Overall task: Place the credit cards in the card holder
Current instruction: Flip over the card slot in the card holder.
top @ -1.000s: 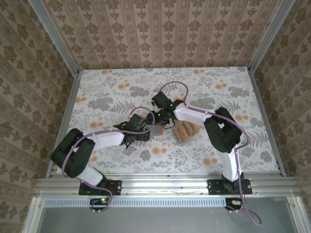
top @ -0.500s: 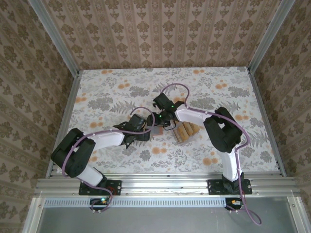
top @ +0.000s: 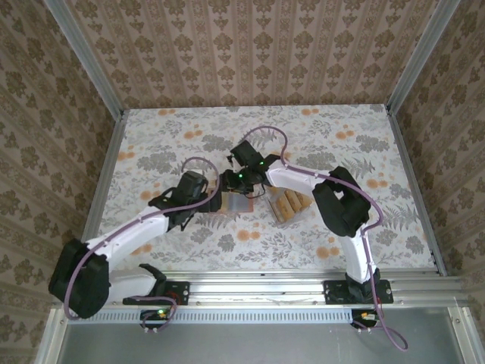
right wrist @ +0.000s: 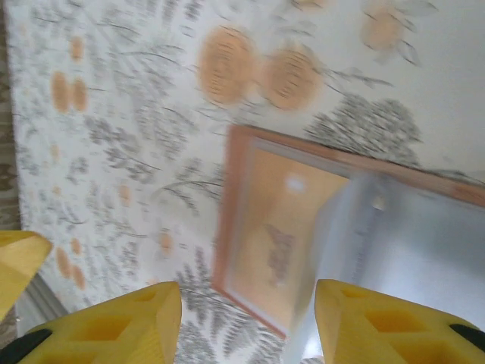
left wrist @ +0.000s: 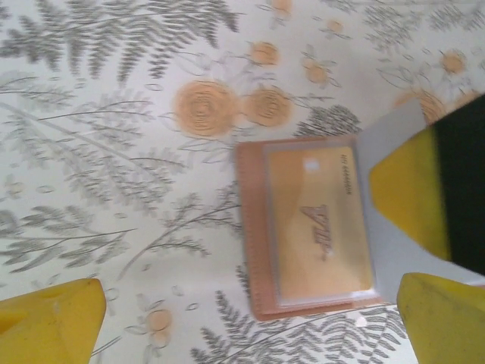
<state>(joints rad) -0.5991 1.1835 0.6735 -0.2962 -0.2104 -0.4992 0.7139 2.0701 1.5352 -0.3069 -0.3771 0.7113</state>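
Floral tabletop [top: 167, 136] under patterned walls [top: 250, 53]; left gripper [top: 216, 203] wide apart, right gripper [top: 231, 182] of unclear grip.

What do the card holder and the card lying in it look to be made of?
The card holder looks like matte salmon-brown leather or an imitation, judging by its soft, rounded border. Its grey lining looks like smooth fabric or vinyl, unclear which. The card seems to be smooth tan-orange plastic: thin, flat, with printed markings.
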